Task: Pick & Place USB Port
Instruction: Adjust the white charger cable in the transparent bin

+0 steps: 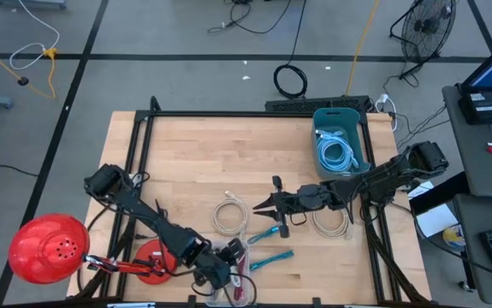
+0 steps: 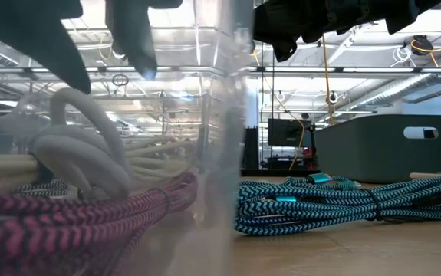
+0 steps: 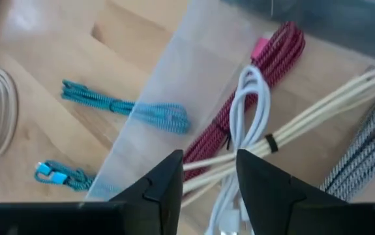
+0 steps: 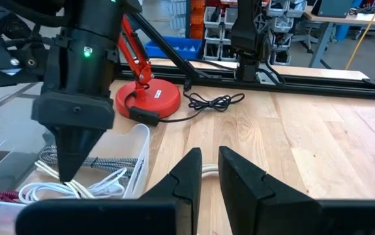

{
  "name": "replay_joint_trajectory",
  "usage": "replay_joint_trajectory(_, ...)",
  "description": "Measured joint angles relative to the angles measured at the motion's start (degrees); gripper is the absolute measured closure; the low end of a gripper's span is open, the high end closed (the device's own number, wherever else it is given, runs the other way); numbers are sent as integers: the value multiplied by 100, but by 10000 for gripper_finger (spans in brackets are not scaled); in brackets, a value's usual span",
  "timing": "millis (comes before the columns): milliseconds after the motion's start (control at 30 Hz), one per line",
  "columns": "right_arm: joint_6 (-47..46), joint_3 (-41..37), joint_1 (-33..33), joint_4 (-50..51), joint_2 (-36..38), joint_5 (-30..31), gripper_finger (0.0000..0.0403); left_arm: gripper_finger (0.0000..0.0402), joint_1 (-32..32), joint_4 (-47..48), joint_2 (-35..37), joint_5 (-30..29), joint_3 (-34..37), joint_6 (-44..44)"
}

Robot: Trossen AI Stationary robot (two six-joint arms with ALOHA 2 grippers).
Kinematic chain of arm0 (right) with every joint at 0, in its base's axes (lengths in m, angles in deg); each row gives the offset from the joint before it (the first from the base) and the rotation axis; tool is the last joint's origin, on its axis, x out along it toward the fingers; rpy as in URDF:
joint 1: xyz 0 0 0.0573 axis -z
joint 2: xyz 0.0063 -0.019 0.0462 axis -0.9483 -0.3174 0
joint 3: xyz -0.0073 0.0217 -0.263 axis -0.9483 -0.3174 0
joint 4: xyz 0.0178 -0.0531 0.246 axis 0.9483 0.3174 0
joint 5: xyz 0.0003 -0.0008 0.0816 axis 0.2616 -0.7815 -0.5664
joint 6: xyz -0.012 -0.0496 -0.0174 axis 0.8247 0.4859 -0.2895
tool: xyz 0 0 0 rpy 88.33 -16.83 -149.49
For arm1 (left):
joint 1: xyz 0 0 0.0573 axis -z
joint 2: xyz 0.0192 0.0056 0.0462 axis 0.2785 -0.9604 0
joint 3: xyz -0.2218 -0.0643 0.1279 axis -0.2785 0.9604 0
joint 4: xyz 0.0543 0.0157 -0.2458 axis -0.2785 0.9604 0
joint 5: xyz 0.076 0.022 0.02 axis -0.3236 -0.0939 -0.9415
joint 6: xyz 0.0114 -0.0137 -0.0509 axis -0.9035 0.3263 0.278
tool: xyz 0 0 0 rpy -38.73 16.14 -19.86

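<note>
Table: a light wooden top with a dark frame along its edges; the far and middle parts are bare and give open room, while the near edge is crowded.
Grey bin: it stands at the far right of the table and holds a coiled light blue cable.
Clear bin: a see-through plastic box at the near edge of the table, beside the red lamp base. Its wall stands between the cables inside and the teal ones outside.
Left gripper: it hangs over the clear bin, pointing down into it. The fingers are parted and hold nothing.
White USB cable: it lies inside the clear bin, directly below the parted fingers of the left gripper, looped over a cream cable bundle and next to a pink braided cable. I cannot tell if it touches the fingers.
Right gripper: it waits over the middle of the table, its fingers close together, and nothing shows between them.
Teal braided cables: they lie on the wood just outside the clear bin.
Cream coiled cable: it lies on the open wood, near the right gripper.
</note>
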Motion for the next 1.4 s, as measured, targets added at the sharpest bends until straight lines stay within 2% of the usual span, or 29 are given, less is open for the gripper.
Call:
replay_joint_trajectory(100,0,0,0,16,0,2,360,284,32,-101,0,9,0,-2)
replay_joint_trajectory(267,0,0,0,13,0,2,360,382,-30,-109,0,351,0,90)
replay_joint_trajectory(300,0,0,0,11,0,2,360,391,-55,-134,0,442,0,196)
replay_joint_trajectory(467,0,0,0,11,0,3,360,399,-140,-186,-56,577,8,578)
replay_joint_trajectory(733,7,0,18,34,-1,3,360,400,-239,-574,-151,1150,9,740)
replay_joint_trajectory(1000,-27,0,68,82,0,4,360,401,-255,-1069,-537,1509,9,1186)
replay_joint_trajectory(1400,-61,0,68,123,0,4,360,401,-241,-859,-538,1731,9,1497)
